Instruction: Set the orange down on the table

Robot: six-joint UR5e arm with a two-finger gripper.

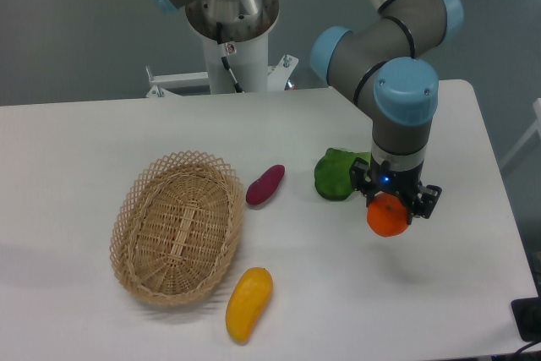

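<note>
Nearest the camera, at the lower middle of the frame, a yellow mango-like fruit (248,303) lies on the table (101,133), just beside the rim of the wicker basket (177,226) at centre left. Further back, a purple oblong vegetable (265,184) and a green lumpy item (338,175) sit near the middle.

At right of centre, the orange (388,216) hangs in the gripper (390,205), jaws clamped on its sides, apparently above the tabletop with a faint shadow beneath.

Judging by its look, the orange is smooth, round and firm, fairly light, and liable to roll once let go. Holding it across its widest part, as now, seems soundest; it likely needs lowering right down before release, on a bare patch well apart from the green item.
</note>
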